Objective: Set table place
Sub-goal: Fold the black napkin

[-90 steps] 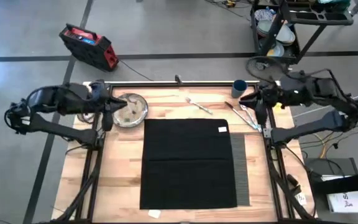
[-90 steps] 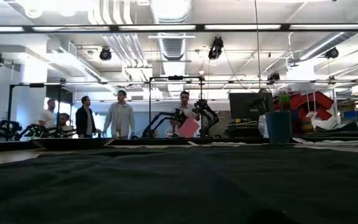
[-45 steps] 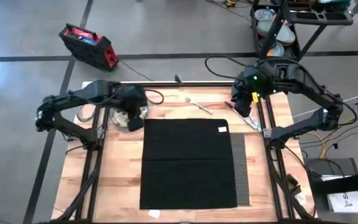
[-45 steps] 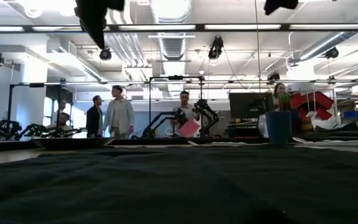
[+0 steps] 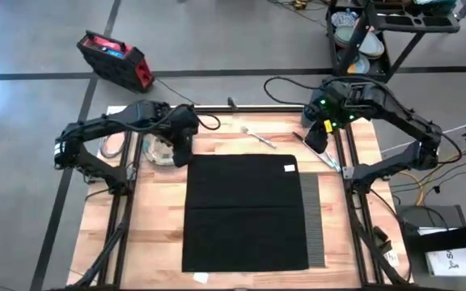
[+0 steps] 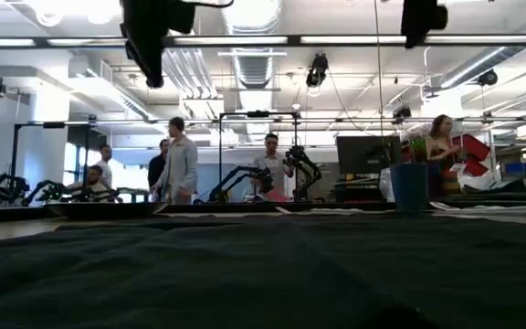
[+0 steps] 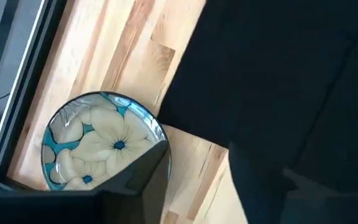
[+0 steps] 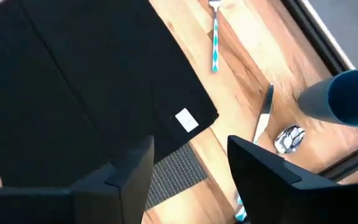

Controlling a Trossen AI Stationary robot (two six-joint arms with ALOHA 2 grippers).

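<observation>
While the left gripper [image 5: 181,152] hangs beside the plate [image 5: 162,149] at the table's [image 5: 160,234] far left, I cannot tell its finger state. Napkin [image 5: 245,212] covers the placemat [image 5: 312,222]; the fork [image 5: 259,137] lies behind the napkin, knife [image 5: 318,152] and cup [image 8: 345,98] far right near the right gripper [image 5: 315,137], fingers apart. Descending carelessly could tip the cup or scatter cutlery.

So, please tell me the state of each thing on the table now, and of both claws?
Napkin: spread flat, covering most of the placemat.
Placemat: only a strip shows along the napkin's edge.
Plate: empty, on bare wood beside the napkin.
Fork: lying loose on the wood.
Knife: lying loose near the cup.
Spoon: lying beside the knife.
Cup: upright, not grasped.
Left claw: above the plate, holding nothing.
Right claw: open, empty.
</observation>
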